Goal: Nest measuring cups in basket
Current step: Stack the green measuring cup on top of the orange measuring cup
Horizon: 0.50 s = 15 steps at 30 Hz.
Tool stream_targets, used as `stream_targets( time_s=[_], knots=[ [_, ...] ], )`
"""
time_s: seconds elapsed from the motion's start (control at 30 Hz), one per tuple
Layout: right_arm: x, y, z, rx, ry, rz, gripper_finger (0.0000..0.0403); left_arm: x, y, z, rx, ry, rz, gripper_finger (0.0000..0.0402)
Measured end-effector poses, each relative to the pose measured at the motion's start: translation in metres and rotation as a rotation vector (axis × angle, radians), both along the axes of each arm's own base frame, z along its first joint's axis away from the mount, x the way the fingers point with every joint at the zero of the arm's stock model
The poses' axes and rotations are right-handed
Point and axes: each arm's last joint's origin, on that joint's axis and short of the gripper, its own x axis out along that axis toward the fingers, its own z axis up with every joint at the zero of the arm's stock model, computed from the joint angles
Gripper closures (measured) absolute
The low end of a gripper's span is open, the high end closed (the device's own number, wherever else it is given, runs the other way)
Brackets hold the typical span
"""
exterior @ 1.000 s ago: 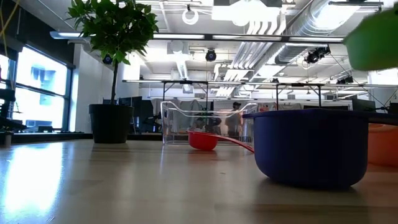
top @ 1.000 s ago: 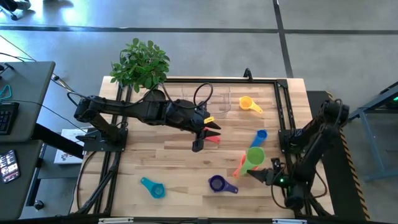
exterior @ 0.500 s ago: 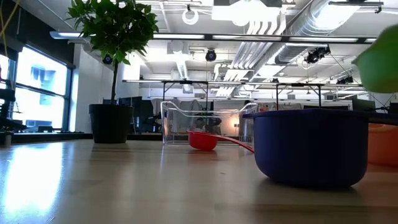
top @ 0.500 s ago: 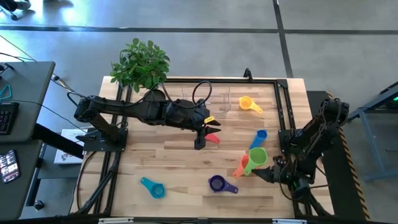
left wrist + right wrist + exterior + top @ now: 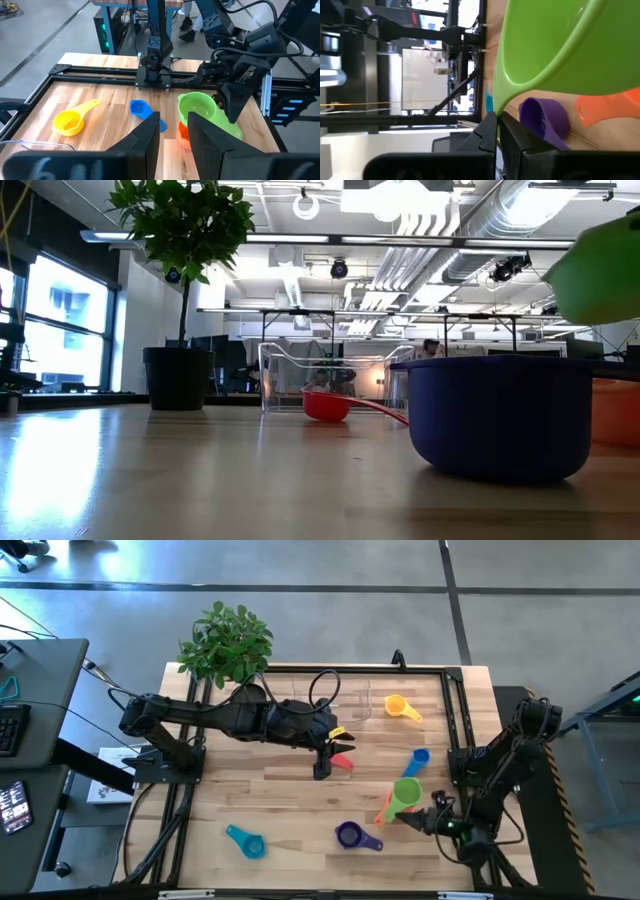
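My right gripper (image 5: 428, 818) is shut on the green cup (image 5: 408, 792), which hangs in the air over the orange cup (image 5: 385, 808) near the table's right edge. My left gripper (image 5: 322, 768) is open at the table's centre, beside the red cup (image 5: 344, 762), and touches nothing. The red cup sits bowl-up on the wood (image 5: 327, 406). The clear basket (image 5: 335, 700) stands by the far edge. Yellow (image 5: 396, 706), blue (image 5: 419, 757), purple (image 5: 349, 834) and teal (image 5: 245, 841) cups lie scattered on the table. My right gripper (image 5: 498, 127) pinches the green cup's flat handle (image 5: 498, 100) between its two fingers, coming level from the table's right side. The cup (image 5: 600, 265) is lifted clear of the table with its bowl opening upward (image 5: 197, 107), reaching out past the fingertips.
A potted plant (image 5: 228, 640) stands at the far left corner. A dark metal frame (image 5: 455, 730) runs along the table's edges. Bare wood lies between the teal cup and the left gripper. The purple cup (image 5: 500, 415) stands close to the low camera.
My right gripper has swayed a little with the green cup: it drifted toward the table's right and dipped, then came back left and up. The cup has stayed lifted throughout.
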Motion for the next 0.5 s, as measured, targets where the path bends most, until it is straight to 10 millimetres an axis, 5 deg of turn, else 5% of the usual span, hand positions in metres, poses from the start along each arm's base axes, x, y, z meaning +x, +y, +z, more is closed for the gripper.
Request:
stream_targets(
  time_s=[0.5],
  knots=[
    [0.017, 0.007, -0.01, 0.005, 0.109, 0.004, 0.0403, 0.0, 0.0, 0.0, 0.002, 0.002, -0.001, 0.0312]
  ],
)
